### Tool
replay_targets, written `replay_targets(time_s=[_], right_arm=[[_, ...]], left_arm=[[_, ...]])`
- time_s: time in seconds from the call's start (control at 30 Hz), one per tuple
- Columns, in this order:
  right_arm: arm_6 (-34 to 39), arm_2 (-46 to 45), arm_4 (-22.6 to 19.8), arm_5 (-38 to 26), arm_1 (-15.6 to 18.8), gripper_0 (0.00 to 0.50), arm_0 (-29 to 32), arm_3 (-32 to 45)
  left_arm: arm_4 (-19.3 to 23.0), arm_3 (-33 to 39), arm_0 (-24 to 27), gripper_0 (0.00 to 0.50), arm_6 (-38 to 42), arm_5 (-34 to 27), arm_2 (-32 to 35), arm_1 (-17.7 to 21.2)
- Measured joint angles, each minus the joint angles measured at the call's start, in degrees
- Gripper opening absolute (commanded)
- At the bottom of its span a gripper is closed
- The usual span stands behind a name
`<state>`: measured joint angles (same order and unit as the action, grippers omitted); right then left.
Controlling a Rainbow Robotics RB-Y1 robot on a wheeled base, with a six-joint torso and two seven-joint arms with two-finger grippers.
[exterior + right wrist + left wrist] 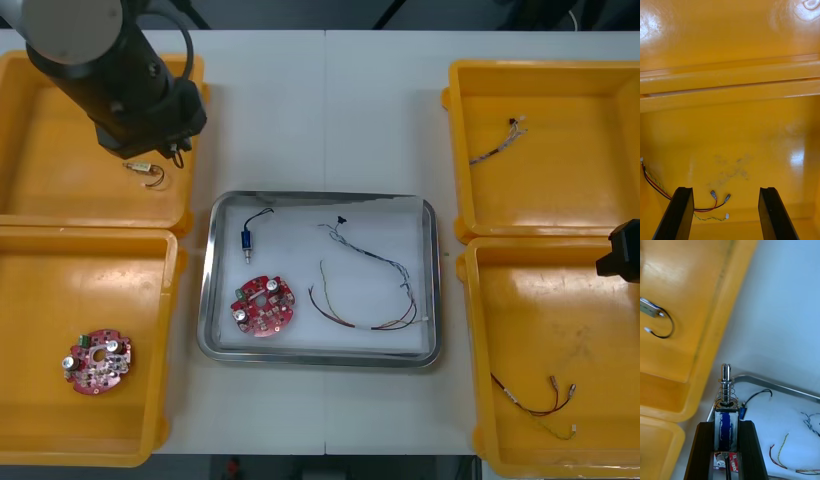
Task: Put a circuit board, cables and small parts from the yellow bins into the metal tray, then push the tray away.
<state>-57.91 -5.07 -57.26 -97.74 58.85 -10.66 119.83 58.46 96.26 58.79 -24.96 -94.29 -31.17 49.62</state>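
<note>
Open table [322,110] beyond metal tray [320,195] rim

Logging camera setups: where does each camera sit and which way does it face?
Front: overhead, steeply down at the table; left arm and right arm show.
Left wrist: on that arm, facing the metal tray; left gripper shut on a small metal part.
Right wrist: on that arm, facing into a yellow bin; right gripper open.
Shared: front and right wrist both show the red and yellow cable.
</note>
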Motion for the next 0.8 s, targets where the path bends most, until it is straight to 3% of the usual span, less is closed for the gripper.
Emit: replay_targets(time_s=[0.47,0.8], right_arm=[[0.0,0.0,0.3,0.0,-0.01,0.5,0.17,0.02],[0.0,0.0,0.32,0.0,-0.01,0.5,0.18,0.02]], left_arm=[[-16.55,6.03,-6.72,0.003,1.22,-0.76,-3.77,-11.14],[-24.06,6.04,-9.21,0.003,14.28,-0.76,-9.43,-16.36]])
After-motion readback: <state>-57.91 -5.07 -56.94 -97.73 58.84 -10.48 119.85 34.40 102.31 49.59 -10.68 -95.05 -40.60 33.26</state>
